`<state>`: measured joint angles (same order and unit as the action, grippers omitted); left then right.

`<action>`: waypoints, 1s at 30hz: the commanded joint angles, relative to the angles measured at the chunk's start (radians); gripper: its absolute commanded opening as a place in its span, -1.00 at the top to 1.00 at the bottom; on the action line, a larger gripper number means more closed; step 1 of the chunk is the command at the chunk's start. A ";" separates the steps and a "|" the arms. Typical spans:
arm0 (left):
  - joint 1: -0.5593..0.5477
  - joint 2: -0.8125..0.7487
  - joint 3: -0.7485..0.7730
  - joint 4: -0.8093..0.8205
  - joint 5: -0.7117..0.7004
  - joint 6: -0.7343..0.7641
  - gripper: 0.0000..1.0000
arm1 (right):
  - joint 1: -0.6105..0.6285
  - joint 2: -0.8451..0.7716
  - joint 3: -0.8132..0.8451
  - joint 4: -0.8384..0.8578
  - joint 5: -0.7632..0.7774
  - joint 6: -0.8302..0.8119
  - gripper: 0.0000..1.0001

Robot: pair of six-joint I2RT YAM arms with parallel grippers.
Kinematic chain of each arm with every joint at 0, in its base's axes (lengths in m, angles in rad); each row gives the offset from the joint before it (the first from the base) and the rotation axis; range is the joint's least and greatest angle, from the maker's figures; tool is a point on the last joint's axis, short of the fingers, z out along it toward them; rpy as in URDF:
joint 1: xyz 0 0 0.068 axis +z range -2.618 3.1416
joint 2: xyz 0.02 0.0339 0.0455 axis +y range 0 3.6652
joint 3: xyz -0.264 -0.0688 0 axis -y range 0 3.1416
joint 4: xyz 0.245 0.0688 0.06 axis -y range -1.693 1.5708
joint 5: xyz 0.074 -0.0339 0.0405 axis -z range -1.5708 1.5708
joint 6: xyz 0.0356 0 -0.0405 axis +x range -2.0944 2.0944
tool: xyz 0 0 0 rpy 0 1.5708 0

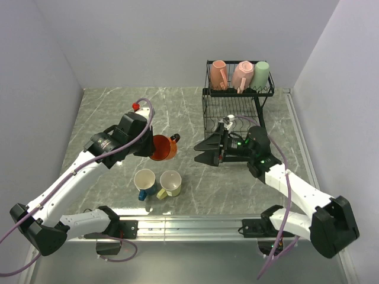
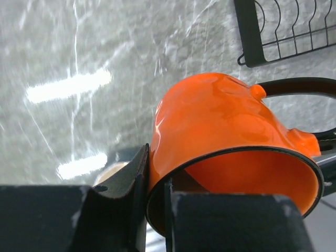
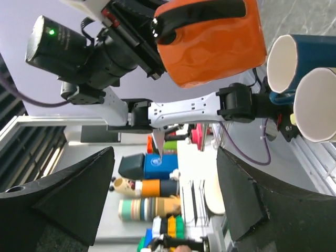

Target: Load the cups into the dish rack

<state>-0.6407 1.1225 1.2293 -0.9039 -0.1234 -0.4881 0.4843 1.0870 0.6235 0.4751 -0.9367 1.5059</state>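
Grey marbled table (image 1: 177, 106) — dish rack (image 1: 234, 109) back right, blue mug (image 1: 145, 180) beside yellow mug (image 1: 170, 183) near front

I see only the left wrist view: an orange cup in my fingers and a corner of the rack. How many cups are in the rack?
Observer: Three, in the upper basket of the dish rack: a pink cup, a second pink cup and a pale green cup.
Operator: Where is the right gripper?
Observer: The right gripper is open, in front of the rack's lower shelf, pointing toward the orange cup.
Operator: Are other cups outside?
Observer: Two sit on the table near the arm bases: a blue cup and a pale yellow cup.
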 commanded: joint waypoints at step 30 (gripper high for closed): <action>-0.065 -0.133 -0.139 0.512 -0.048 0.721 0.99 | 0.005 0.255 -0.011 0.249 -0.143 0.119 -0.69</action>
<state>-0.7002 1.0420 1.0866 -0.5671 -0.2249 0.1738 0.4862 1.3525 0.6182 0.6056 -1.1141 1.5829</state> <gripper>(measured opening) 0.156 0.846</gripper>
